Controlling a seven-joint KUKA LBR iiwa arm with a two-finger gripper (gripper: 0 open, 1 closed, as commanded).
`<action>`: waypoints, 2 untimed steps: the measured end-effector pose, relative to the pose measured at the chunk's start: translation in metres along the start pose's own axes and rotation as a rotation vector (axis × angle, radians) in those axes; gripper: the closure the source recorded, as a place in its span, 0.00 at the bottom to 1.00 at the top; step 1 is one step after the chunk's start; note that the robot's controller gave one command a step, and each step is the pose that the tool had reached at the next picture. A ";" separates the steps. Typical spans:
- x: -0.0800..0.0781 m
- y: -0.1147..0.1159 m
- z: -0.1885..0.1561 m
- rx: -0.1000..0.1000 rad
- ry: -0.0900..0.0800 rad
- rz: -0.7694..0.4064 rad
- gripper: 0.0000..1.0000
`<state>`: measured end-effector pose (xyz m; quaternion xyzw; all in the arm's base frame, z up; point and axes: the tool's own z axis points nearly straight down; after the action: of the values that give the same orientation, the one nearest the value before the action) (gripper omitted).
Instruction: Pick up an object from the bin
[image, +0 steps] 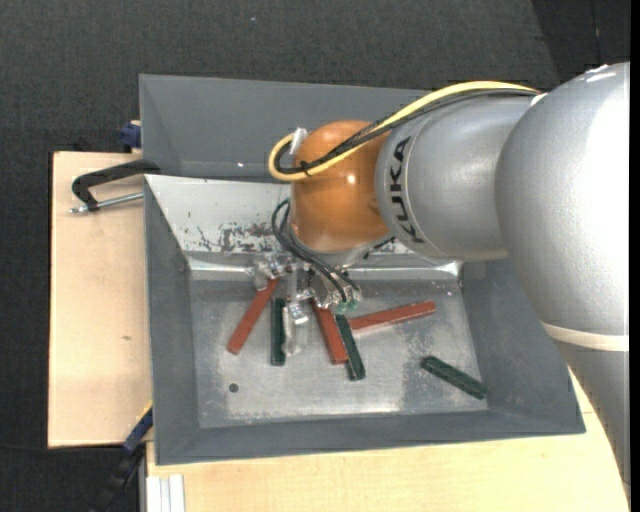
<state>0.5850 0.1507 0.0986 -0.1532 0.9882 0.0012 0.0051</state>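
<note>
Gripper (297, 322): down at the floor of the bin (166, 330), inside the stick cluster, nearer the far wall than the near edge, a little camera-left of floor centre.
Grip state: cannot tell, open or closed not readable from this angle.
Task thing: cannot tell which one; gripper tip sits between the left green stick (277, 338) and the middle red stick (329, 335), just beside both.
Left green stick: dark, straight, running far-to-near, close on the camera-left side of the gripper.
Middle red stick: slanted, far end under the wrist hardware, near end pointing to the near edge.
Middle green stick (351, 358): alongside the middle red stick on its camera-right side, touching or overlapping it.
Left red stick (250, 318): diagonal, far end near the gripper body, near end angled to the camera-left wall.
Right red stick (395, 317): almost parallel to the far wall, one end meeting the middle green stick, other end toward the camera-right wall.
Lone green stick (453, 378): well apart from the cluster, toward the near camera-right corner.
Count, red sticks: 3.
Count, green sticks: 3.
Count, total loose things: 6.
Wrist: orange cover (335, 195) above the gripper, yellow cable (455, 93) looped over it.
Arm (500, 170): grey, entering over the camera-right rim.
</note>
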 end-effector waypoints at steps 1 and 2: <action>0.069 0.043 0.027 -0.003 0.010 -0.331 1.00; 0.069 0.042 0.027 -0.003 0.010 -0.329 1.00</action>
<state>0.5065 0.1703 0.0707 -0.3132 0.9497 0.0009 0.0002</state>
